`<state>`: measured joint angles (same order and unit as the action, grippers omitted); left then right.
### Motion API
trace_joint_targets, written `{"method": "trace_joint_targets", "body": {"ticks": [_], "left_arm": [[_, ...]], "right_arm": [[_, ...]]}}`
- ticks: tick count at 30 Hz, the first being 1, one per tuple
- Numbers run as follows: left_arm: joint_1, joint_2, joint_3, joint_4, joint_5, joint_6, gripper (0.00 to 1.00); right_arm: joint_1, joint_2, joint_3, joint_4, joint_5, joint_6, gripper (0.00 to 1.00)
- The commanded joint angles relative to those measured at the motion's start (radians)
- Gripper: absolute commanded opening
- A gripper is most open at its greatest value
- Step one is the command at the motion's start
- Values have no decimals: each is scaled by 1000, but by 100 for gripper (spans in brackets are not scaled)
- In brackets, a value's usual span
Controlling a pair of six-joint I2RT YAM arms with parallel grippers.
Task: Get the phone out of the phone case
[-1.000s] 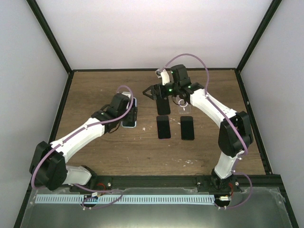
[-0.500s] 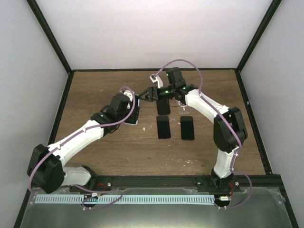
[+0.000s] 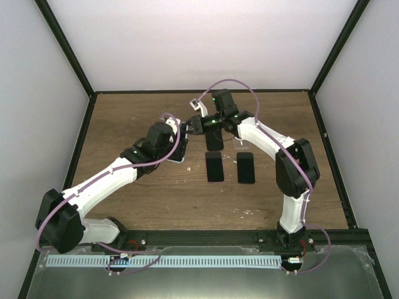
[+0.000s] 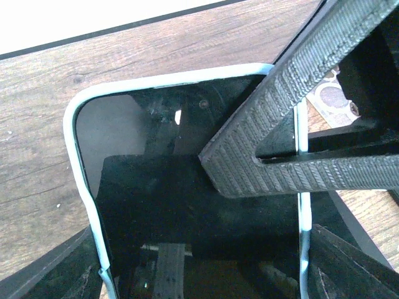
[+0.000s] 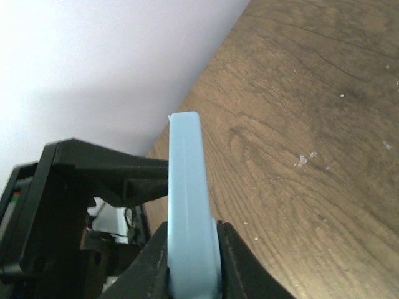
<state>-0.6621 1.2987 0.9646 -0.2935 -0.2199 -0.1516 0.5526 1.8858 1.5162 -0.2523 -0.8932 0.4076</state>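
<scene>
Dark slabs (image 3: 215, 167): flat on worktop (image 3: 124, 124), nearest me, untouched; my left end effector (image 3: 176, 147): clamped across case (image 5: 187, 205) sides, mid-worktop; phone (image 4: 187, 205): seated in case, pale rim round every edge in view; my right end effector (image 5: 192, 249): pinched on case's far end; done, by my reckoning: both grips; left: peeling case off, drawing phone free.
</scene>
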Motion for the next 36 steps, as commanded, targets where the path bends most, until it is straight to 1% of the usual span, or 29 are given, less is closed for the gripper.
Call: {"method": "trace_joint_targets", "body": {"ticks": [1,2,3,5,7,9,13,17,19,21,24,27,30,33,36], "left_arm": [[-7,-11,43,59,8,30,65],[-7,-12,45,56,19,36,67],[-7,-12,48,48,28,43,75],[-6,-16,61,21,48,56,88],[-6,-25,65,-3,69,73,95],[-6,-42,57,-19,91,84,100],[-5,-90,42,-50,213,98,100],[-4,-151,14,-60,283,88,100],[7,-177,10,-86,352,84,100],[49,-213,5,-107,443,64,100],[133,-260,-7,-122,561,27,100],[200,-297,-4,-137,682,31,99],[219,-315,19,-179,761,56,98],[235,-308,41,-238,824,59,97],[278,-312,19,-225,941,31,96]], "right_arm": [[6,-9,58,-9,-11,-29,10],[5,-13,65,-19,-8,-39,6],[2,-19,72,-27,-6,-49,2],[-11,-29,80,-37,-8,-58,1],[-29,-41,82,-35,-32,-59,1],[-48,-52,87,-37,-43,-65,1],[-78,-77,82,-18,-71,-95,1],[-103,-97,86,9,-93,-127,1],[-127,-105,85,37,-154,-153,1],[-149,-119,76,76,-244,-170,1],[-171,-143,71,100,-335,-199,1],[-179,-161,86,66,-423,-272,1],[-181,-178,109,-7,-511,-349,1],[-180,-194,125,-76,-560,-407,1],[-180,-212,137,-116,-595,-432,1]]}}
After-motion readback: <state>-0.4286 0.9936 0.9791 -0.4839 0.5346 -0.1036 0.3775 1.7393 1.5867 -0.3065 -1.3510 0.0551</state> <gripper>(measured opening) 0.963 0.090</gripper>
